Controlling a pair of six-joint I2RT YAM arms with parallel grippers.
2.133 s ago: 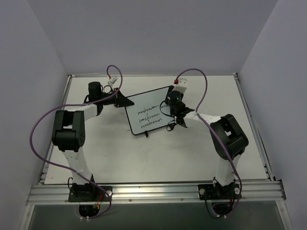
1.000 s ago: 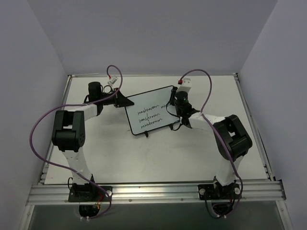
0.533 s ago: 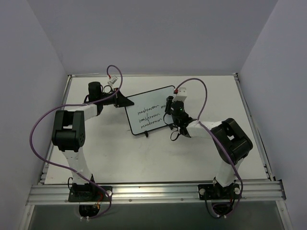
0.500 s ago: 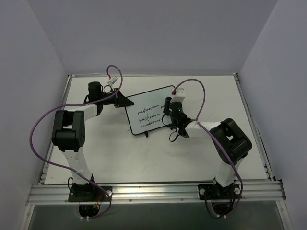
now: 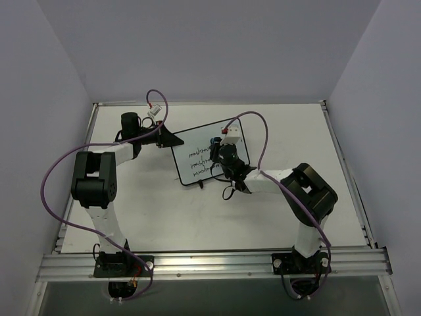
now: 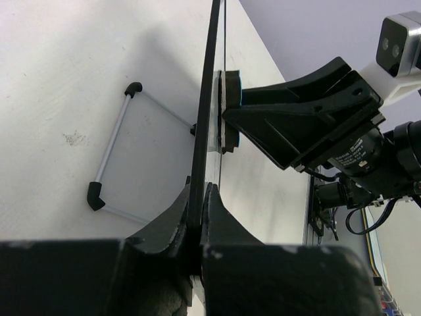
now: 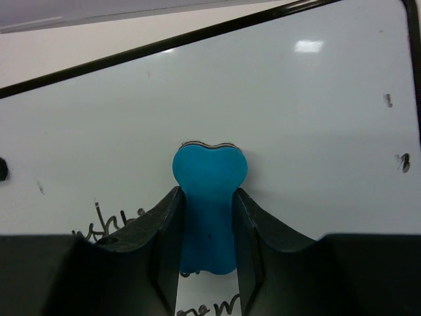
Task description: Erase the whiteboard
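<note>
The whiteboard (image 5: 195,141) stands tilted on its feet at the middle of the table, with black handwritten lines (image 5: 197,162) on its left half. My left gripper (image 5: 171,140) is shut on the board's left edge; the left wrist view shows the board edge-on (image 6: 212,85) between the jaws (image 6: 200,197). My right gripper (image 5: 216,147) is shut on a blue bone-shaped eraser (image 7: 209,191), which is pressed flat against the board face (image 7: 309,125) just right of the writing (image 7: 108,220). The left wrist view shows the eraser (image 6: 231,108) touching the board.
The board's wire stand (image 6: 113,139) with black corner pieces rests on the white tabletop (image 5: 164,210) behind it. Purple cables (image 5: 256,128) loop over both arms. A metal rail (image 5: 210,263) runs along the near edge, and grey walls close in both sides.
My right gripper has slid the eraser leftward across the board, from the right edge to near its middle. Some small marks on the right side are still there. The left arm has stayed still.
</note>
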